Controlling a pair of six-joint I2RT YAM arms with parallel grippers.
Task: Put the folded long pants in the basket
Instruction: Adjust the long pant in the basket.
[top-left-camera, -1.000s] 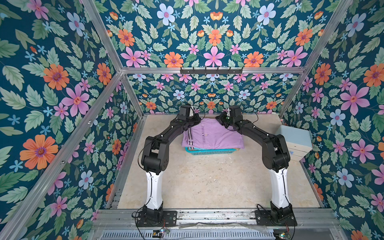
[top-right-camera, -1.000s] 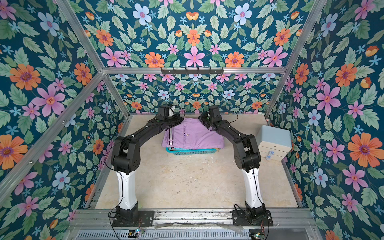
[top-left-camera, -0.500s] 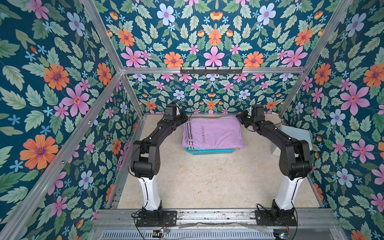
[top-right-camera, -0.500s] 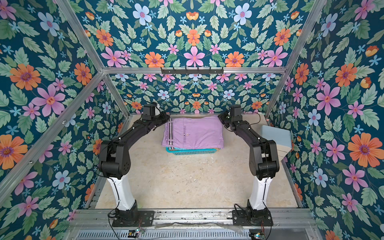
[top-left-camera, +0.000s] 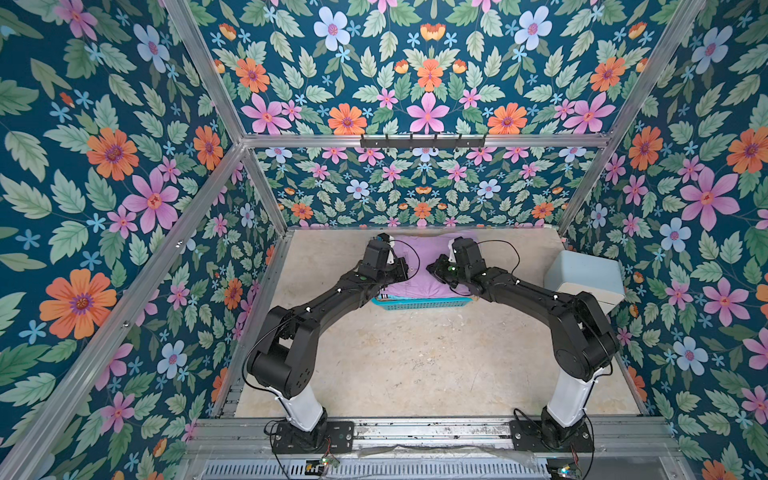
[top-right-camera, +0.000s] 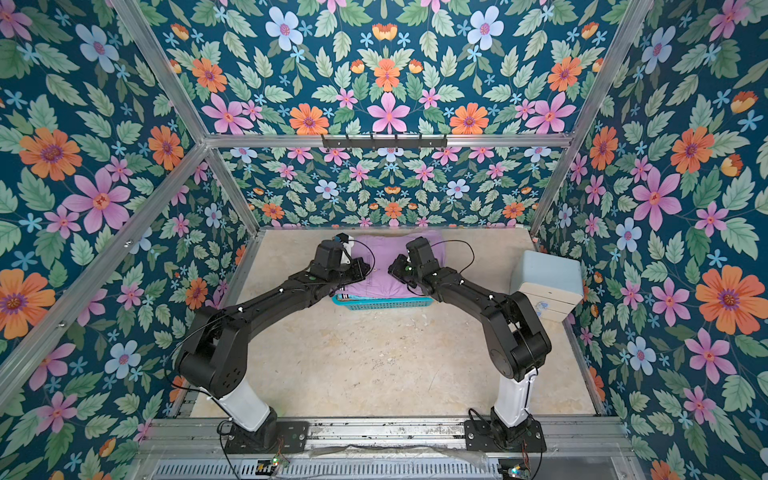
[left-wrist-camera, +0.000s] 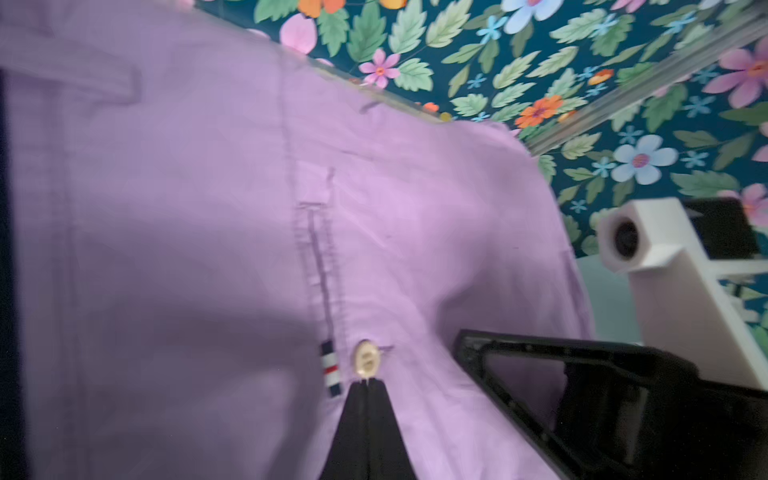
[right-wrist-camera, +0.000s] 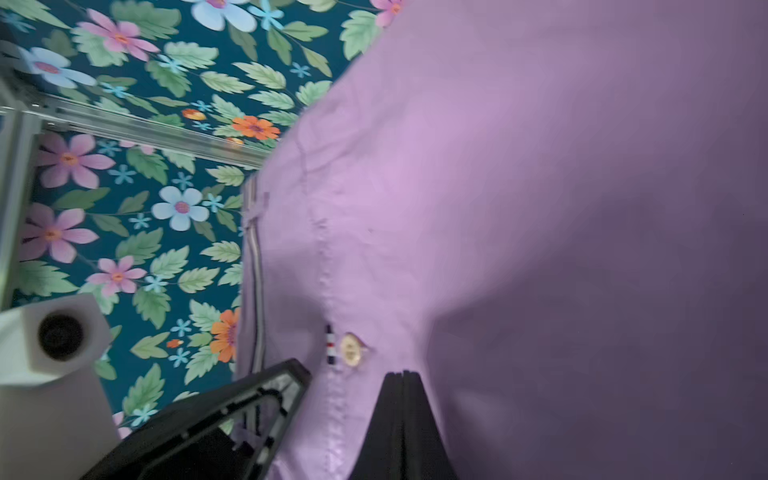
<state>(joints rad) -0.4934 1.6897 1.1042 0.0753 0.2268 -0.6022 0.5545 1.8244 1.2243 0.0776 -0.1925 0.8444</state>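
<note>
Lilac folded long pants (top-left-camera: 419, 270) lie atop the teal perforated plastic basket (top-left-camera: 419, 302) — the left tool (left-wrist-camera: 366, 384) and right tool (right-wrist-camera: 402, 376), jaws together with tips at the cloth, should press down evenly so the fold settles unskewed.

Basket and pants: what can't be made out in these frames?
- Basket inside: in both top views the lilac pants cover it; only the near wall shows.
- Whatever is beneath the lilac pants: hidden but for a few edges of other cloth.
- Whether left gripper and right gripper touch the cloth: wrist views blurred, arms block top views.
</note>
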